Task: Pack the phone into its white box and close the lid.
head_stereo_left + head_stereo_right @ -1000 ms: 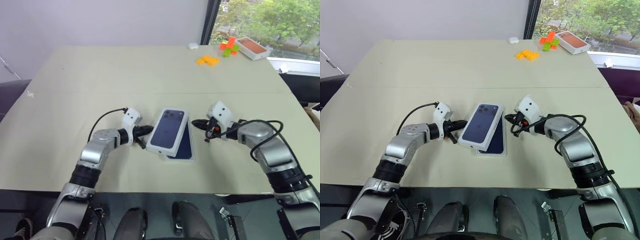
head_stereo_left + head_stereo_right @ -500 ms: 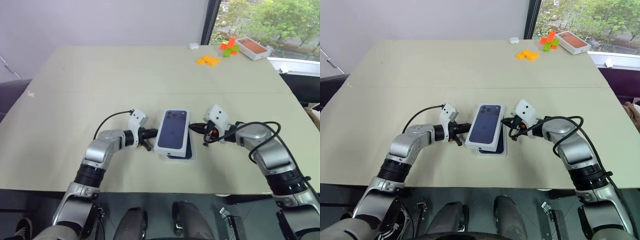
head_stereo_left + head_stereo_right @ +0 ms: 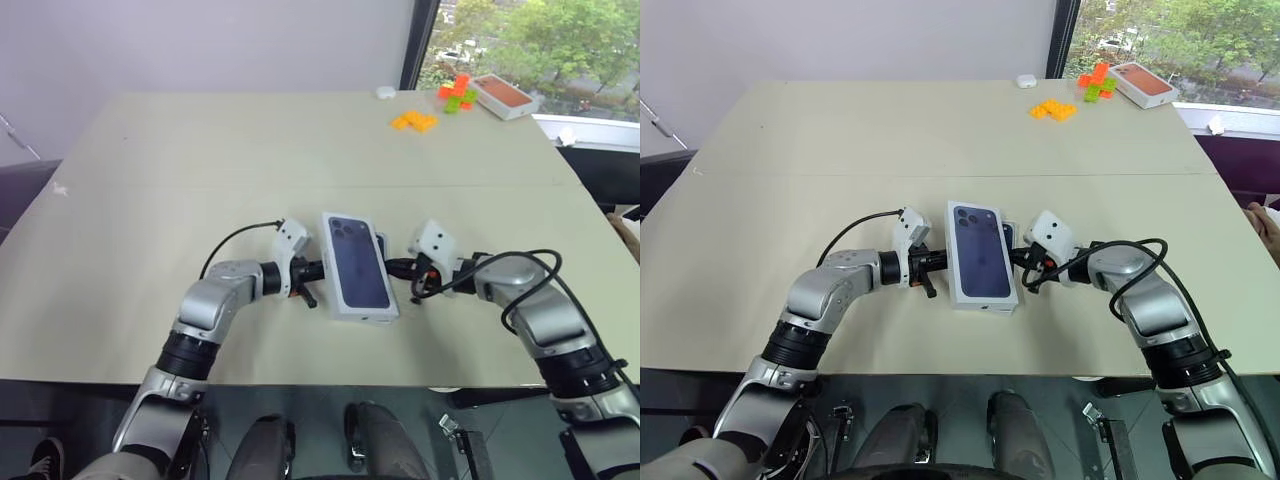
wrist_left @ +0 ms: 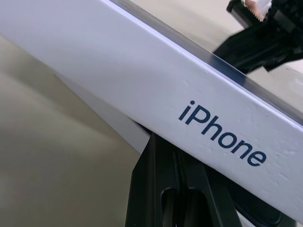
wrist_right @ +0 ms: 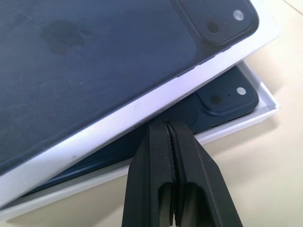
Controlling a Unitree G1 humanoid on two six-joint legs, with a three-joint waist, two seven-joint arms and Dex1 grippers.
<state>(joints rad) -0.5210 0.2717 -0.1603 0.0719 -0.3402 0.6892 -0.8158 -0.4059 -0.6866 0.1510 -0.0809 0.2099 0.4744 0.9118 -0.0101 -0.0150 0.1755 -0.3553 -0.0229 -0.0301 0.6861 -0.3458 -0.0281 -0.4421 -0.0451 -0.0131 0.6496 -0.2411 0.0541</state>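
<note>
The lid (image 3: 357, 265), white with a dark blue phone picture on top, lies slightly askew over the white box (image 5: 258, 113). In the box lies the dark navy phone (image 5: 222, 100), with its camera corner showing under the lid's raised edge. My left gripper (image 3: 318, 271) is shut, and its tip is against the lid's left side wall (image 4: 142, 80), which reads "iPhone". My right gripper (image 5: 168, 125) is shut too, with its tip at the lid's right lower edge, over the box rim. Neither gripper has anything between its fingers.
At the far right of the beige table (image 3: 200, 150) stand a white box with an orange-red top (image 3: 503, 94), orange blocks (image 3: 415, 121), orange and green blocks (image 3: 458, 95) and a small white object (image 3: 386, 92). The table's front edge runs just below my arms.
My left gripper has moved right and pushed the lid's near end over. The lid has swung from a right-leaning slant to nearly in line with the box, covering most of it.
</note>
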